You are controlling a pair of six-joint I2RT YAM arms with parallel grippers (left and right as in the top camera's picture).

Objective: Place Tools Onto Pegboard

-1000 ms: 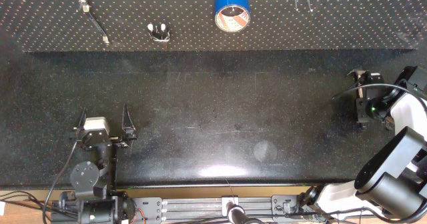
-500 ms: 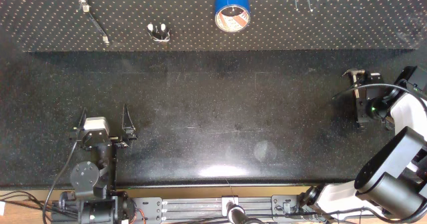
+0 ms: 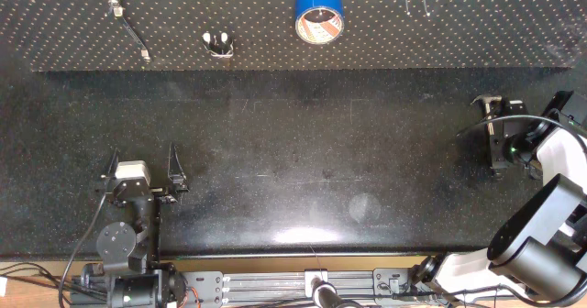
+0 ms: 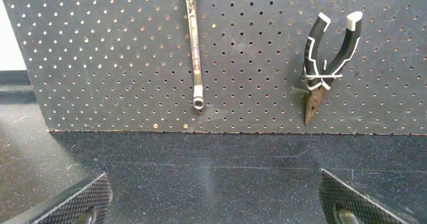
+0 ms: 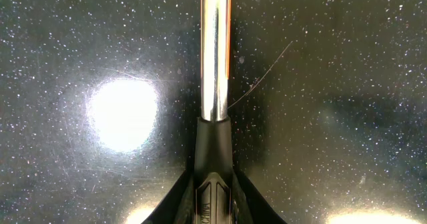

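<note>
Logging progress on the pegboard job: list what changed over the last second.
The right gripper, shut on the hammer, shifted slightly, the hammer's head ending a touch further left in the top view; no movement in the last half second. The left gripper, open, and the wrench, pliers and tape roll on the pegboard stayed put.

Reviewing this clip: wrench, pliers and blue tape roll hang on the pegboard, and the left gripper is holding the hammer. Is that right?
Not quite. The right wrist view shows the hammer clamped in the right gripper; the left gripper is open and empty. The wrench, pliers and blue tape roll do hang on the pegboard.
</note>
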